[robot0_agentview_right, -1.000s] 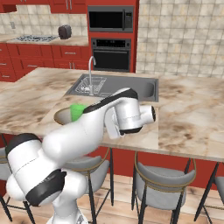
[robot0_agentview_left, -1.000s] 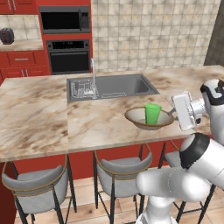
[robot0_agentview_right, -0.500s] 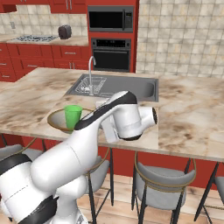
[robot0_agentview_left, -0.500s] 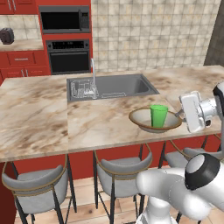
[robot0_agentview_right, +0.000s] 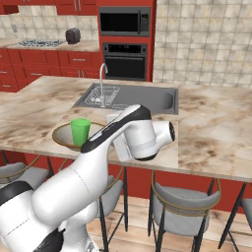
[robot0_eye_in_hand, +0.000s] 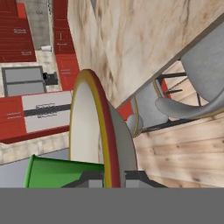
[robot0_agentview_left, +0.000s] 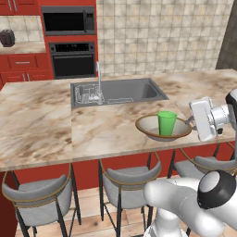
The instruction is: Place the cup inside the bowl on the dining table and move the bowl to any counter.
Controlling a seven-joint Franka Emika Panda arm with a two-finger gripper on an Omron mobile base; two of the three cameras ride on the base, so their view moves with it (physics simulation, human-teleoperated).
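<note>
On the far left a red wall counter (robot0_agentview_left: 23, 48) carries a dark toaster (robot0_agentview_left: 7, 38); beside it stand the built-in microwave (robot0_agentview_left: 68, 21) and oven (robot0_agentview_left: 73, 60). Nearer, the dining table (robot0_agentview_left: 41, 125) spreads its marble top, with the steel sink (robot0_agentview_left: 118, 90) and faucet (robot0_agentview_left: 98, 81) inset toward the back. Grey stools (robot0_agentview_left: 39, 196) are tucked under the near edge. To the right of the sink, close to the near edge of the top, is the bowl (robot0_agentview_left: 150, 127), and the cup (robot0_agentview_left: 166, 122) stands upright inside it. The gripper (robot0_agentview_left: 189, 122) meets the bowl's right rim; in the hand view its two fingertips (robot0_eye_in_hand: 89, 178) sit one on each side of that rim (robot0_eye_in_hand: 103, 131), pinching it.
</note>
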